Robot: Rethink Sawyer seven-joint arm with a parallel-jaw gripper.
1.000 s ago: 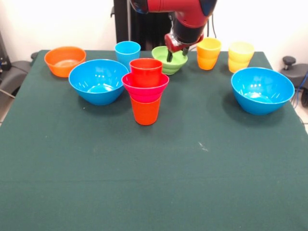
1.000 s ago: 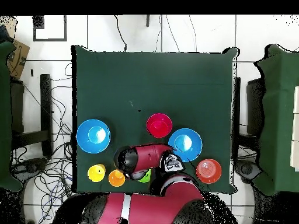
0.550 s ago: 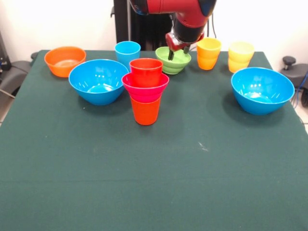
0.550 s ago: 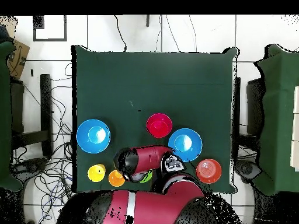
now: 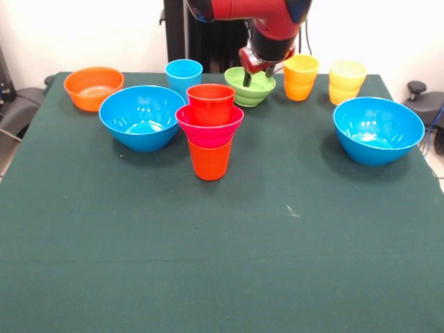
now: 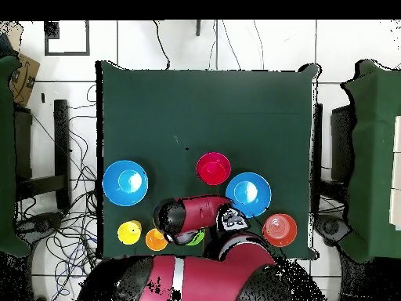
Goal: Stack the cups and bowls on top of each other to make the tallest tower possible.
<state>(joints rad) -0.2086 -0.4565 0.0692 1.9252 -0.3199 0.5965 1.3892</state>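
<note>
The tower stands mid-table: an orange cup (image 5: 209, 161) at the bottom, a pink-red bowl (image 5: 209, 126) on it, and a red cup (image 5: 210, 103) in the bowl. From overhead the tower (image 6: 214, 168) shows as a red disc. My gripper (image 5: 256, 77) reaches down into the lime-green bowl (image 5: 250, 91) behind the tower and is open. In the overhead view the arm (image 6: 196, 215) covers this bowl except for a green sliver (image 6: 195, 237).
A light blue cup (image 5: 184, 73), an orange bowl (image 5: 94, 87) and a large blue bowl (image 5: 142, 116) lie to the left. A yellow-orange cup (image 5: 300, 76), a pale yellow cup (image 5: 347, 81) and a second blue bowl (image 5: 378, 129) lie to the right.
The lime-green bowl has shifted slightly to the right together with the gripper. The tower and the other pieces have not moved.
</note>
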